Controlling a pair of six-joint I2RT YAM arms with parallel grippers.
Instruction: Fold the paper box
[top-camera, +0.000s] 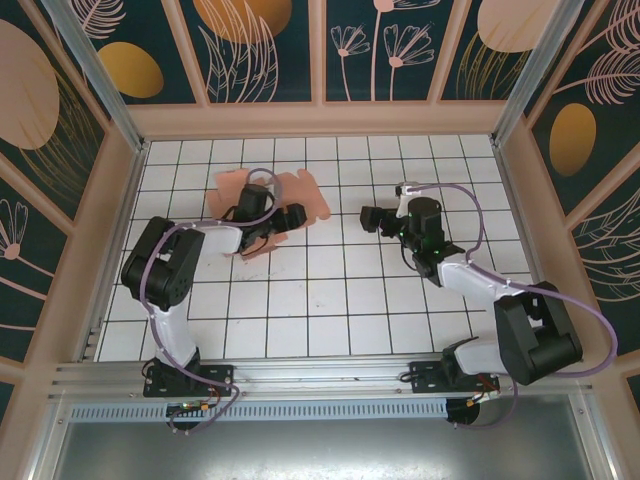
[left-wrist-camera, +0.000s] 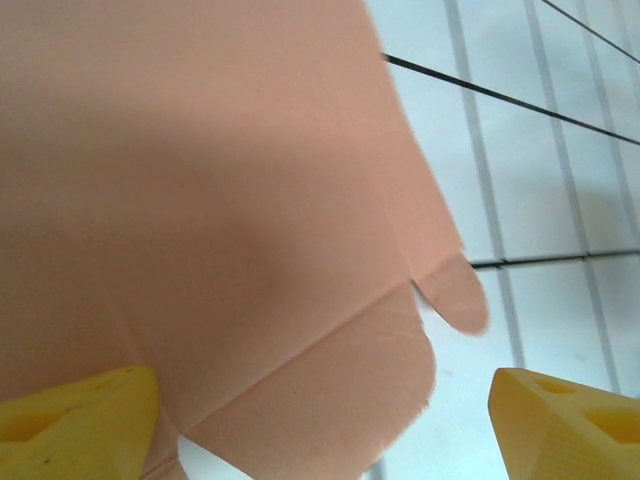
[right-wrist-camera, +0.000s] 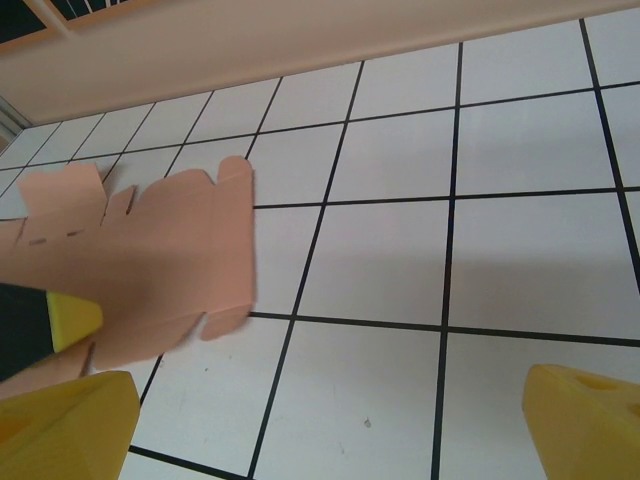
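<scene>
Partly the wide left tool (top-camera: 283, 222) hides the paper box (top-camera: 312, 196); right tool (top-camera: 370, 218) wide too.

Matt, smooth cardboard paper box (left-wrist-camera: 220, 200), smooth white tiled table (right-wrist-camera: 400, 260), right gripper (right-wrist-camera: 330, 410) probably smooth plastic

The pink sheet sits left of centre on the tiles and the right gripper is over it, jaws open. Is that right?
Not quite. The left gripper is over the paper box, jaws open, as the top external view shows. The right gripper stands apart from the sheet, to its right. The rest holds.
</scene>
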